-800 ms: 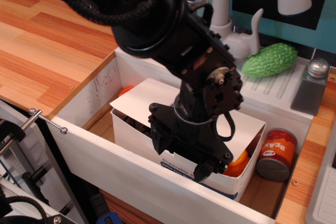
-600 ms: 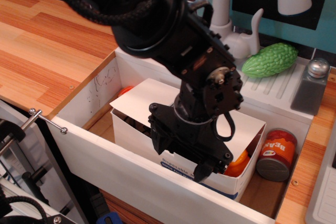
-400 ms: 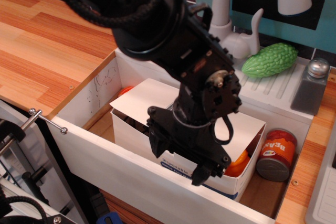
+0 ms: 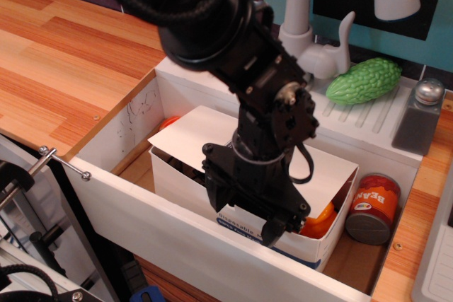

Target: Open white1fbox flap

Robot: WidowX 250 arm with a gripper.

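The white1fbox [image 4: 177, 182] lies in the white wooden basin [image 4: 141, 228], its long side with blue print facing the camera. Its flap [image 4: 195, 136], a flat white panel, lies over the top, lifted slightly at the left so that a dark gap shows beneath. My black gripper [image 4: 244, 213] hangs over the box's front edge near its middle, fingers pointing down against the front side. Both fingertips are in view, spread wide open.
An orange item [image 4: 322, 218] shows inside the box's right end. An orange can [image 4: 371, 208] lies at the basin's right. A green bitter gourd [image 4: 363, 80], a white faucet [image 4: 301, 12] and a grey shaker [image 4: 419, 116] stand behind. Wooden counter [image 4: 64, 68] lies left.
The arm's upper part has shifted slightly right and up; the gripper stays at the box's front edge. The box and flap look unchanged.
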